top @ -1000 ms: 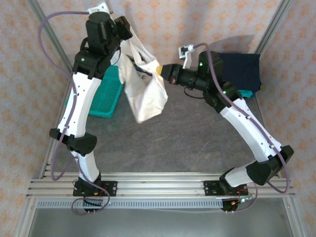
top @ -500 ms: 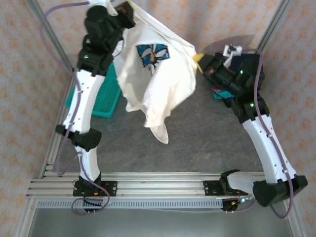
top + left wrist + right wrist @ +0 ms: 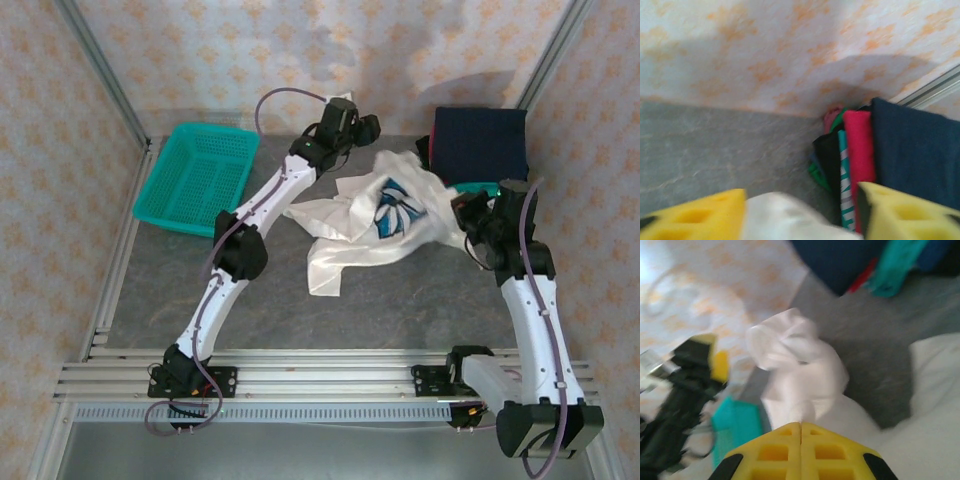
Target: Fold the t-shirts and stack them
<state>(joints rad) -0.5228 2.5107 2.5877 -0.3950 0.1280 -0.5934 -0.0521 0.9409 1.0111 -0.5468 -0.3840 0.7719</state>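
Left end effector (image 3: 801,202) gapes beside the white t-shirt (image 3: 375,222), arm stretched forward.

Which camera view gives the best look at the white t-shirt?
The top external view: the whole white t-shirt shows, crumpled, one end held up by the right gripper, blue print up. The left wrist view catches a blurred white edge of it; the right wrist view, a bunched fold.

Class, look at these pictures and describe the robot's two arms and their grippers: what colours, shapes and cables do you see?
Both the left arm and the right arm have slim white links joined by bulky black joints, with a lilac cable looping alongside. The left gripper and right gripper carry blocky yellow fingers with moulded hollows.
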